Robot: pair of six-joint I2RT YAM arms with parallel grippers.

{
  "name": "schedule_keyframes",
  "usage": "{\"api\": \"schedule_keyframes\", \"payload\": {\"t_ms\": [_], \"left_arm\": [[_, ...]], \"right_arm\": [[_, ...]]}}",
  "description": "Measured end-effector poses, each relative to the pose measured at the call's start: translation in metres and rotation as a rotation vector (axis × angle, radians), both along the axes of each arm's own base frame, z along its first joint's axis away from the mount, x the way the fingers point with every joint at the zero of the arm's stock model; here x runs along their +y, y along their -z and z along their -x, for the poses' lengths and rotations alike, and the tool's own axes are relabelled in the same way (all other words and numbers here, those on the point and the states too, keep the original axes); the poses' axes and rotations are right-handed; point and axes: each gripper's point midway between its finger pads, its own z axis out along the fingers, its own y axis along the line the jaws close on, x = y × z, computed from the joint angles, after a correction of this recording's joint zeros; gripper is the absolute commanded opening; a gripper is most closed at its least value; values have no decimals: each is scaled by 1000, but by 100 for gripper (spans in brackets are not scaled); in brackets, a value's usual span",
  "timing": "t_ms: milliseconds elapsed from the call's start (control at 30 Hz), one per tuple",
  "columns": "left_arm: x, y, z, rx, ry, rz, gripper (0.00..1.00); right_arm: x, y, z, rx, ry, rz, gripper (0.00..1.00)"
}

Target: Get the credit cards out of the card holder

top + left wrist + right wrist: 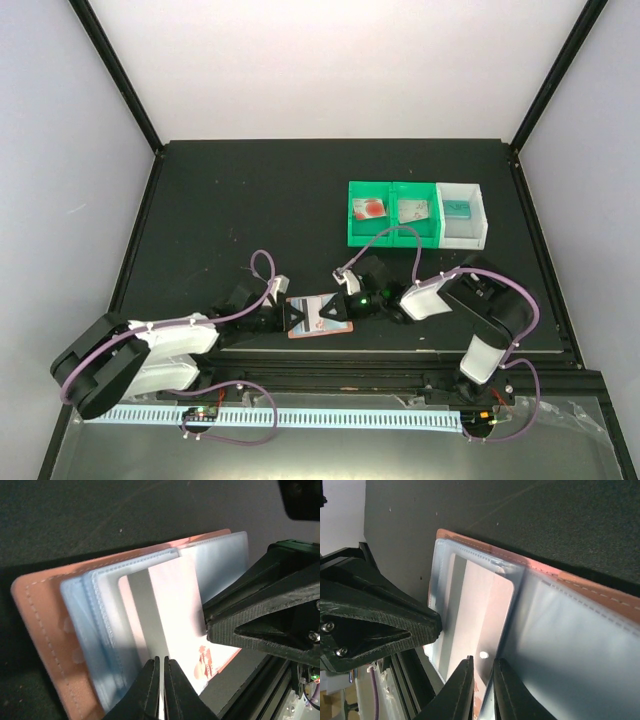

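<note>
The salmon-pink card holder (pixel 322 318) lies open near the table's front edge, between my two grippers. In the left wrist view its pink cover (pixel 45 630) and pale blue-grey pockets (pixel 80 630) show, and a whitish credit card (pixel 175 610) with reddish marks sticks partly out of a pocket. My left gripper (pixel 161 661) is shut on that card's near edge; it also shows in the top view (pixel 296 317). My right gripper (pixel 484 661) pinches the holder's pocket edge (pixel 570 645) from the other side (pixel 350 305). The card (pixel 480 610) shows in the right wrist view too.
A green two-compartment bin (pixel 392 238) stands at the back right with a reddish card (pixel 368 208) and another card (pixel 412 210) in it. A white bin (pixel 478 215) beside it holds a teal item. The table's front rail (pixel 380 352) runs just under the holder.
</note>
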Motion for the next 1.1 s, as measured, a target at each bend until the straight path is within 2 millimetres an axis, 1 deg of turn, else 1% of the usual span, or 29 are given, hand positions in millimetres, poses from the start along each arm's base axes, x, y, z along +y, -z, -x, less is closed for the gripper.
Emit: {"api": "schedule_keyframes", "payload": {"t_ms": [200, 333, 367, 567, 800, 833, 933, 967, 1100], "left_arm": [[-3, 1, -3, -13, 4, 2, 4], [-5, 1, -5, -21, 4, 7, 4], [-5, 1, -5, -22, 4, 7, 4], [-3, 1, -6, -26, -3, 3, 4], [3, 0, -3, -32, -19, -10, 5], [4, 0, -3, -32, -19, -11, 5], [5, 1, -3, -31, -24, -16, 5], [6, 2, -2, -30, -25, -18, 5], [6, 6, -1, -19, -27, -24, 5]], "right_arm": [[3, 2, -2, 16, -3, -13, 16], [4, 2, -3, 23, -1, -20, 2], [4, 3, -3, 27, 3, -17, 1], [2, 3, -5, 28, 21, -13, 1], [-12, 4, -7, 30, 59, -11, 1], [-13, 4, -8, 30, 63, -11, 3], [-15, 4, -9, 27, 69, -11, 15], [-15, 4, -9, 25, 70, -8, 17], [-14, 2, -10, 21, 71, -16, 18]]}}
